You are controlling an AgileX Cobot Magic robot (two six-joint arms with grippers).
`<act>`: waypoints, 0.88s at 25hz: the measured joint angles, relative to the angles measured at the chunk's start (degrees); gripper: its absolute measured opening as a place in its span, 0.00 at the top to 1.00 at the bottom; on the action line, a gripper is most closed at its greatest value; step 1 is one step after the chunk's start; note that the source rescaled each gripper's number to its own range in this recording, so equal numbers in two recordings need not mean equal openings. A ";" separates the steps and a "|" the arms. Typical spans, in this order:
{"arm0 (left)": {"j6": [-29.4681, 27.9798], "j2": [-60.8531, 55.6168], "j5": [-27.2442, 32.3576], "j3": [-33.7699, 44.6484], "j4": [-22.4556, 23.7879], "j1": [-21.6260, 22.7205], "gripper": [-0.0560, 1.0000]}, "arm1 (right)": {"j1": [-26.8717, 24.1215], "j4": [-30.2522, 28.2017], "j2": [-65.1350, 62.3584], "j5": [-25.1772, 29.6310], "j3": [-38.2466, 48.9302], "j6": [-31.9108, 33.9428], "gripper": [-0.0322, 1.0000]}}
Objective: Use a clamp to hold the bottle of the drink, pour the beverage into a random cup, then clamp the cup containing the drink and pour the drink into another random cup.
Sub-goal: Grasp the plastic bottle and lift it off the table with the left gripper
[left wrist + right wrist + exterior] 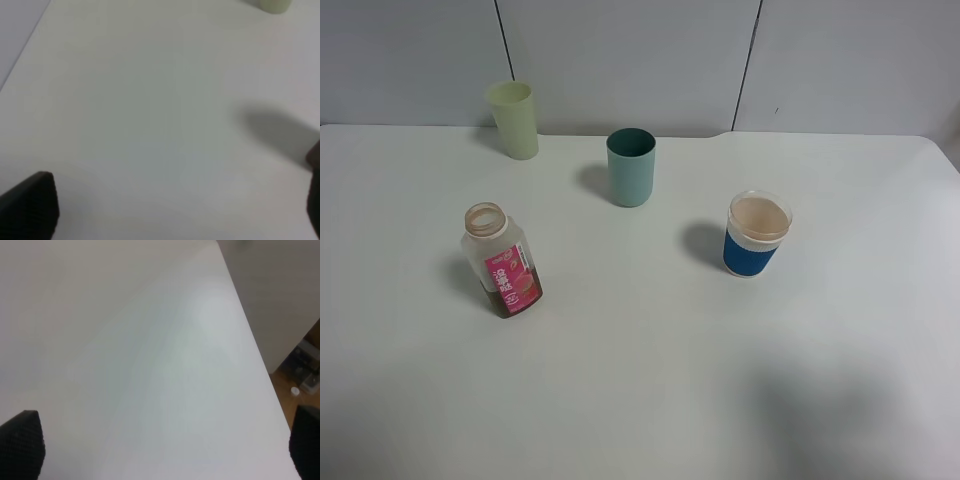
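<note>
You have both grippers spread wide, gripping nothing: left gripper (172, 200) and right gripper (162, 442) over the table (640, 400). Bottle (501, 262) stands upright at left, blue cup (756, 235) at right, teal cup (631, 167) behind, between them.

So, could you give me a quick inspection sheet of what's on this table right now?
Surface: white table, no spills seen.
Job's things: bottle standing uncapped, brown beverage low inside; blue-sleeved cup to the right, looks empty; teal cup upright further back.
Clutter: pale yellow-green cup at the back left.
Tools: left tool and right tool both open, holding nothing.
Cables: nothing seen.
Surroundings: grey panelled wall behind; wooden floor past the table edge.
</note>
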 joint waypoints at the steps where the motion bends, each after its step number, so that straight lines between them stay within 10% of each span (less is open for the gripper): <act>1: 0.00 0.00 0.00 0.00 0.00 0.00 0.00 | 0.00 0.00 0.00 0.00 0.00 0.00 0.00; 22: 0.66 7.92 -3.58 -3.89 0.00 0.00 0.00 | 0.00 0.00 0.00 0.00 0.00 0.00 0.00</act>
